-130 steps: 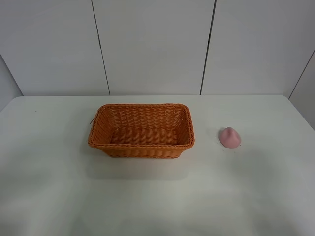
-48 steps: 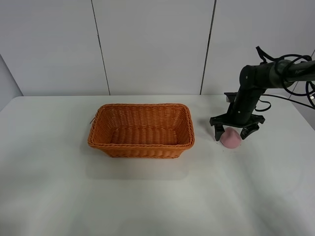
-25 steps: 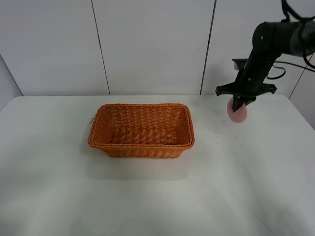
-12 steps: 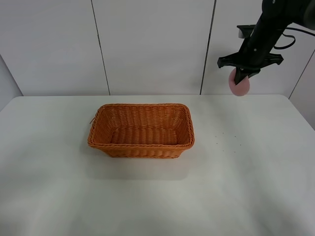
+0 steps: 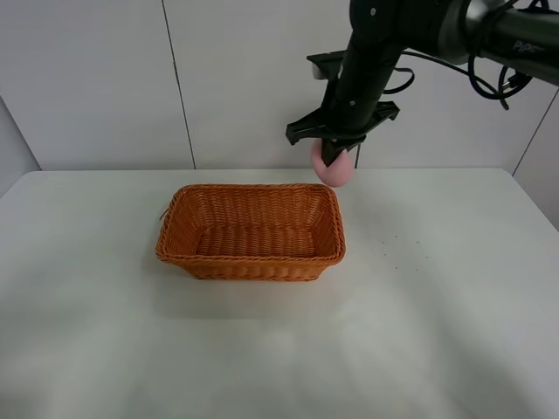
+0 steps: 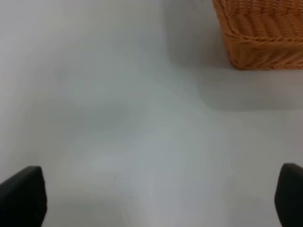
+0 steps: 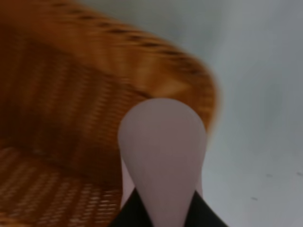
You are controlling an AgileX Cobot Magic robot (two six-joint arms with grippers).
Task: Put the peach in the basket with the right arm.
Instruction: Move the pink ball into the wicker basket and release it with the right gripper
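right gripper (image 5: 333, 159) clamped on the peach (image 5: 336, 174) | peach matte pale pink, smooth, rounded | hanging over the basket (image 5: 253, 259), 1 o'clock corner

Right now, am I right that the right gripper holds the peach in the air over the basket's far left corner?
Not quite: the right gripper holds the peach in the air over the far right corner of the basket, not its far left, as the exterior high view shows.

The peach (image 5: 334, 170) hangs, apparently, over the far right corner of the basket (image 5: 253, 259).
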